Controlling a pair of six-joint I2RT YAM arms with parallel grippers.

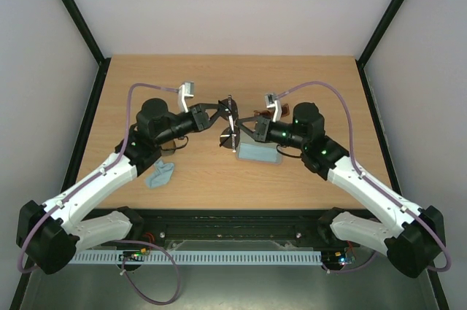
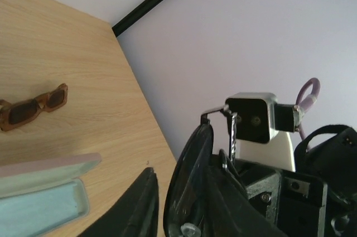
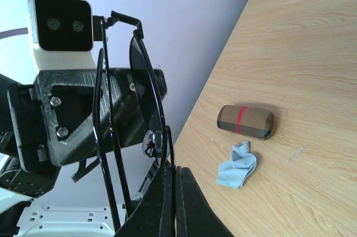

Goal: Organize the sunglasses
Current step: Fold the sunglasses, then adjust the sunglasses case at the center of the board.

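From above, the left claw [image 1: 221,113] and right claw [image 1: 243,131] met over the pale wood-grain table [image 1: 219,76]. The thin black wire aviator sunglasses [image 1: 230,122] stood upright between them. Plain white walls with black corner posts enclosed the table. An open case [image 1: 259,154] lay just beneath the right claw, the reddish-brown sunglasses [image 1: 257,114] just beyond it.

In the left wrist view, the left claw's [image 2: 181,209] fingers stood slightly apart on either side of a dark, glossy lens [image 2: 192,153]. A sliver of wall showed beside one finger. The chunky rectangular brown pair [image 2: 33,106] lay well off to its left, near the case [image 2: 44,192] with its pink lid and pale blue lining.

In the right wrist view, the right claw [image 3: 170,187] was pressed shut on the aviators' frame [image 3: 146,97]. To its right sat a rounded brown oblong case [image 3: 245,121] with a red stripe, beside a crumpled blue cloth [image 3: 237,164].
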